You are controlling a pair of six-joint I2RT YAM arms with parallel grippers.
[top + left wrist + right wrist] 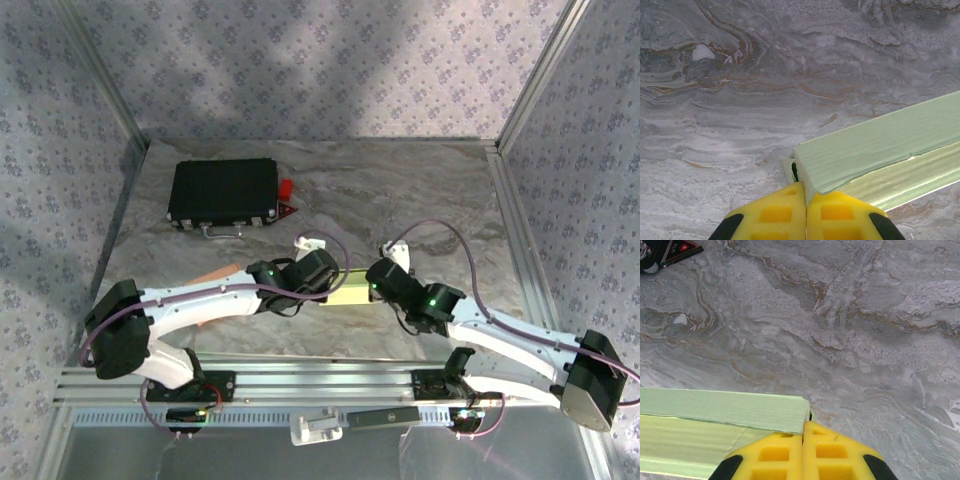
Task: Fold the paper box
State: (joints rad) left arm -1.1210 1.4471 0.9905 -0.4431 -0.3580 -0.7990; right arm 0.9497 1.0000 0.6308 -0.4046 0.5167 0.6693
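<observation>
Left hand (805,194) and right hand (803,432), both closed, butt against opposite ends of the box (875,145); likely bracing it for folding; whether either pinches a flap cannot be told.

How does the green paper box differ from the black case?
The paper box is pale green, long and narrow; the black case is broader. The paper box lies toward the front with the left gripper and right gripper shut at its ends; the black case sits at the back left, untouched. Only the black case lies flat on the table.

Green paper box (348,294) between left tool (328,285) and right tool (374,288)
</observation>
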